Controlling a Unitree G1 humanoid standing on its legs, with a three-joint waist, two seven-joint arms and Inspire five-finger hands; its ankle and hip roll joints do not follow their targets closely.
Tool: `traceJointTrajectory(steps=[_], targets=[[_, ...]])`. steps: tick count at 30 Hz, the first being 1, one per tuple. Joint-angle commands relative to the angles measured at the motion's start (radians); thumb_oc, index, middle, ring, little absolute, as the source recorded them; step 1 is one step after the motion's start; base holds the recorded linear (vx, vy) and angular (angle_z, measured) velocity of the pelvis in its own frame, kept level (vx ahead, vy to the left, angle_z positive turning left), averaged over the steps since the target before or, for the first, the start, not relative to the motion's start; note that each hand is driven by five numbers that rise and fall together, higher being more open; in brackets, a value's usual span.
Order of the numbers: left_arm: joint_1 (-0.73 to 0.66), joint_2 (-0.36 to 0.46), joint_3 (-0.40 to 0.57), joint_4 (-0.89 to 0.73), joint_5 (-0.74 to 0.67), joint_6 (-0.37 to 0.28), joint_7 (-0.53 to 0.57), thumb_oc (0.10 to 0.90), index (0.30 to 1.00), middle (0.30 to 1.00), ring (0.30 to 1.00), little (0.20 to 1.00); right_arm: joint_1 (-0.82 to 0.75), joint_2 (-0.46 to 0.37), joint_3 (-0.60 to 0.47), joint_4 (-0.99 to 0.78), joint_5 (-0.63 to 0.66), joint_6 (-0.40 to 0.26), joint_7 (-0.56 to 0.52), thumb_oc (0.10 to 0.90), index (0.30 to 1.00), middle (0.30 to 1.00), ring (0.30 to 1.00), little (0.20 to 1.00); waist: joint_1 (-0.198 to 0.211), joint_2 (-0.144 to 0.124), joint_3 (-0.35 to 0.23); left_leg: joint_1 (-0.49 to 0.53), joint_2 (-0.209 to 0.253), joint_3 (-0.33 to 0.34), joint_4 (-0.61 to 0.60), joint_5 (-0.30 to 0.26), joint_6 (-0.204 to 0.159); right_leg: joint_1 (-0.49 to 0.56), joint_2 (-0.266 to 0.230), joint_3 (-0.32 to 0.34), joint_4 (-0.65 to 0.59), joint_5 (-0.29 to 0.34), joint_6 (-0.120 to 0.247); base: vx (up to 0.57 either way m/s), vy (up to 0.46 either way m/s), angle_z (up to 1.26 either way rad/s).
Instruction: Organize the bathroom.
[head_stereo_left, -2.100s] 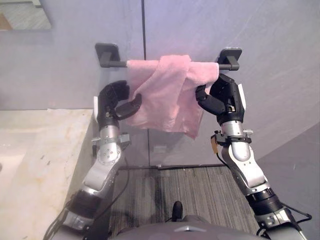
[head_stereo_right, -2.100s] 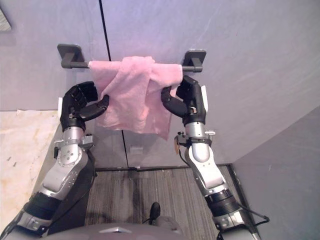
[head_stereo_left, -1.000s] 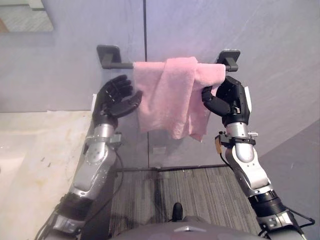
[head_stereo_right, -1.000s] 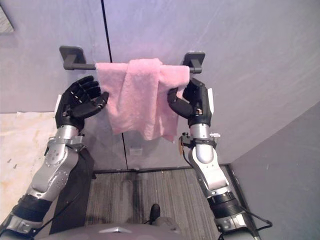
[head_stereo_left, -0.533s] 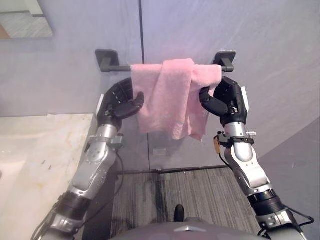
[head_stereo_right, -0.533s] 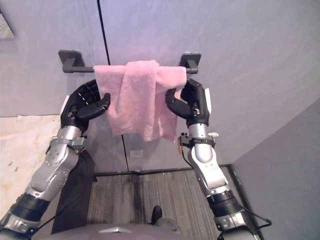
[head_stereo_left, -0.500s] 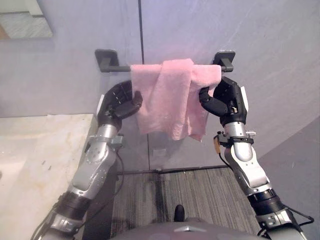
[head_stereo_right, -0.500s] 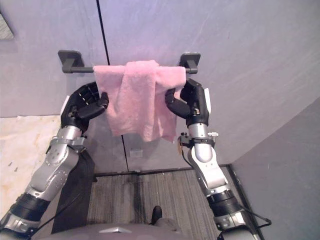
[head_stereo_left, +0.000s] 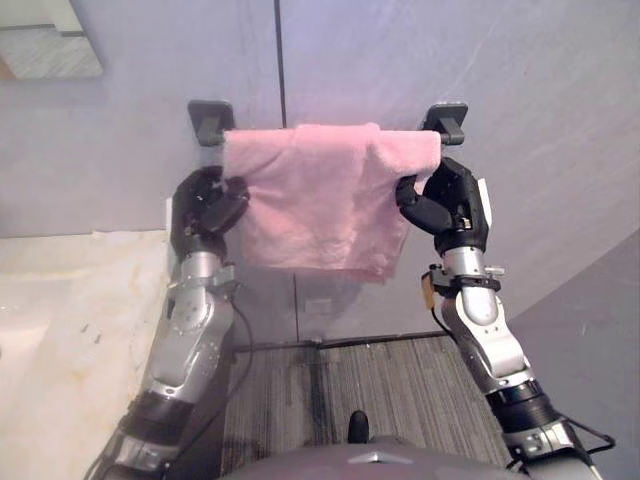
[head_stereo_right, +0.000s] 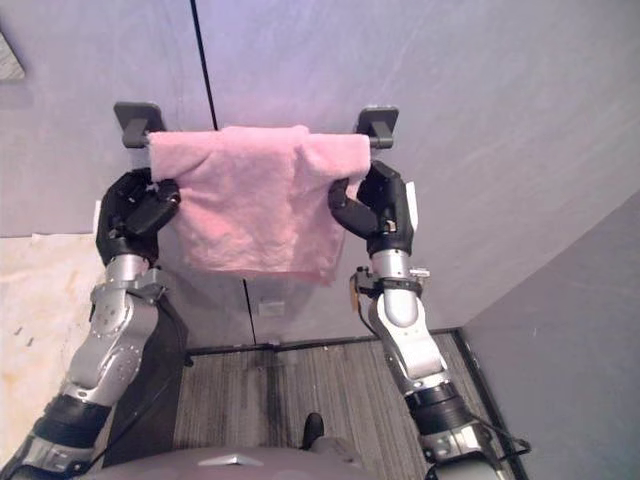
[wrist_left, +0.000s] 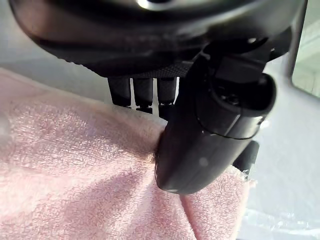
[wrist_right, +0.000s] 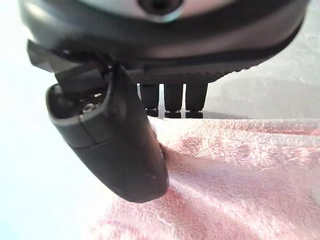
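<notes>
A pink towel (head_stereo_left: 320, 200) hangs spread across the dark wall rail (head_stereo_left: 440, 123), reaching from one bracket to the other. My left hand (head_stereo_left: 205, 205) pinches the towel's left edge just below the left bracket (head_stereo_left: 208, 116); the left wrist view shows the thumb (wrist_left: 210, 135) pressed on the pink cloth (wrist_left: 75, 190). My right hand (head_stereo_left: 450, 200) grips the towel's right edge under the right bracket, its thumb (wrist_right: 115, 150) clamped on the pink terry (wrist_right: 240, 180) in the right wrist view.
The grey panelled wall (head_stereo_left: 400, 60) carries the rail. A pale marbled counter (head_stereo_left: 70, 330) lies at the lower left, with a mirror corner (head_stereo_left: 45, 45) above it. Grey striped carpet (head_stereo_left: 360, 380) covers the floor below the towel.
My left hand has closed on the towel's left edge and pulled it left along the rail, spreading the bunched fold flat. The right hand has kept its hold.
</notes>
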Motion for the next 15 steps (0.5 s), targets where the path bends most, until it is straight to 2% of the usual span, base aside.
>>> traceJointTrajectory(steps=[1,15], targets=[[-0.060,0.002,0.068,-0.020,0.086,-0.154,0.067,0.400,0.300,0.300,0.300,0.300,0.179,-0.039,-0.006,0.058,0.055,-0.007,-0.091,0.400,0.300,0.300,0.300,0.300,-0.053,0.035,0.003,-0.066,-0.019,-0.042,0.009,0.022,0.057,0.102,-0.005,-0.026,0.061,-0.186,0.070,-0.02,-0.001,0.03],[-0.095,-0.012,-0.068,-0.017,0.086,-0.150,0.098,0.400,0.300,0.300,0.300,0.300,0.180,0.021,0.037,0.118,0.144,-0.069,-0.290,0.400,0.300,0.300,0.300,0.300,-0.064,0.039,0.020,-0.067,-0.021,-0.026,0.006,0.022,0.063,0.096,-0.001,-0.016,0.052,-0.172,0.073,0.00,-0.001,0.00]])
